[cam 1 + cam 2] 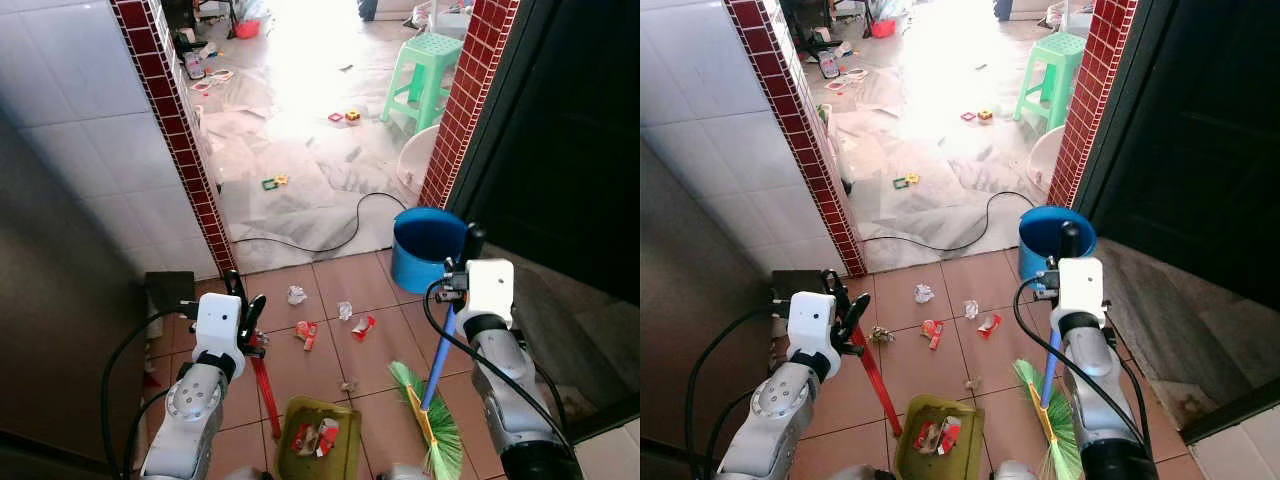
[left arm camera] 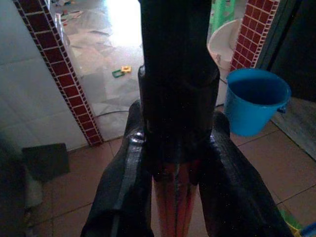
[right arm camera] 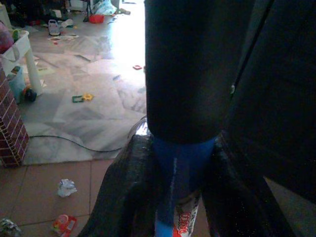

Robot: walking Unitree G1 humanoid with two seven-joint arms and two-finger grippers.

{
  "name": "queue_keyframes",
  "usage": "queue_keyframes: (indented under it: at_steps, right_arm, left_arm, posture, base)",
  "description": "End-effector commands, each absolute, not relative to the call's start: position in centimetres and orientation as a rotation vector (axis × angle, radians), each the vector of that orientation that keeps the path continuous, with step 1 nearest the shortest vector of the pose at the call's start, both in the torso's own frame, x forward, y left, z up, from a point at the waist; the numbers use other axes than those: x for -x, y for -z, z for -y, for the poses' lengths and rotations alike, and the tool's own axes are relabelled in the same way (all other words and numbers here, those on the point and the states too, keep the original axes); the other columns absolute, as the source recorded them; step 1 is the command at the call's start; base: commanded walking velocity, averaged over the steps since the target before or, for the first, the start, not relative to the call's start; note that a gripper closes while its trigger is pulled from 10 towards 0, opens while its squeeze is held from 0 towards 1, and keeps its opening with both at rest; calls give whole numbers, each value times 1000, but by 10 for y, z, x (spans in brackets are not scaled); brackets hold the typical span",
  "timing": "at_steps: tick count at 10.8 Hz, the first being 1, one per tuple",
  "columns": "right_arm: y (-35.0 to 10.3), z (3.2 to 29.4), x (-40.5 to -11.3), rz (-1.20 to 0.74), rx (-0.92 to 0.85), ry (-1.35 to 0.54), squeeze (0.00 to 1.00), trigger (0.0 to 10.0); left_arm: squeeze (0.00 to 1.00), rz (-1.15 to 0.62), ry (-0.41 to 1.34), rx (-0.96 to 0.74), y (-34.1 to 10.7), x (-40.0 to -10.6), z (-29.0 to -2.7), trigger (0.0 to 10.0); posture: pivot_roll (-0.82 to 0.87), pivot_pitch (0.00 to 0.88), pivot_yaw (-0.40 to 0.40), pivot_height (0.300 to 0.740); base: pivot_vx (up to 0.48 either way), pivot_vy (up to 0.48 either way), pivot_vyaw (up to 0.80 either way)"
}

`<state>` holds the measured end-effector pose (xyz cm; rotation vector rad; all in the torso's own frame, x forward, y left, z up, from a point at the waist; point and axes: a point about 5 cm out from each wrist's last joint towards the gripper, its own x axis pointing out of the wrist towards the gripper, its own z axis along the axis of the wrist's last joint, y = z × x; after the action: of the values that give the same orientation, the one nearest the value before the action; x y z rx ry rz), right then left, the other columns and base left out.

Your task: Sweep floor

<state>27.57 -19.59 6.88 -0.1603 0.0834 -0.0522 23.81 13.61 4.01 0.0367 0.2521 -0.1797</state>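
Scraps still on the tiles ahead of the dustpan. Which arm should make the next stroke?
Probably the right. The right gripper holds the broom, whose green bristles sit beside the dustpan, below the wrappers. The left gripper is clamped on the dustpan's red handle, so it should steady that.

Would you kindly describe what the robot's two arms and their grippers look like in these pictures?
Both arms are silver metal with rounded, ribbed joint housings, each ending in a white boxy wrist module. Loose black cables loop from each module down along the forearm. The left gripper and the right gripper each have two long black fingers, which look matte and slightly creased in the wrist views. No markings are legible.
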Motion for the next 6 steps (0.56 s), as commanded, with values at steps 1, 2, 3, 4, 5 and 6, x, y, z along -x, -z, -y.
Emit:
queue_keyframes:
  at_steps: [1,2,3,4,5,6]
  right_arm:
    - [-70,198,-274,-84,156,54,0,10000]
    - [-68,202,-272,-92,166,56,0,10000]
    - [-68,203,-270,-94,169,58,0,10000]
    - [-67,204,-268,-96,171,58,0,10000]
    - [-67,204,-267,-97,171,59,0,10000]
    - [-66,204,-265,-97,171,61,0,10000]
  left_arm:
    - [0,-292,145,-168,-32,-234,-149,10000]
    - [0,-298,138,-191,-32,-233,-150,10000]
    - [0,-283,152,-207,-35,-233,-149,10000]
    - [0,-277,155,-244,-36,-230,-151,10000]
    - [0,-266,156,-256,-37,-230,-152,10000]
    - [0,-264,144,-264,-38,-232,-155,10000]
  posture:
    - [-160,0,92,740]
    - [-162,0,93,740]
    - [-162,0,98,740]
    - [-164,0,104,740]
    - [-166,0,109,740]
    - [-171,0,115,740]
  base:
    - [0,0,0]
    - [0,0,0]
    - [0,0,0]
    - [0,0,0]
    - [0,0,0]
    - [0,0,0]
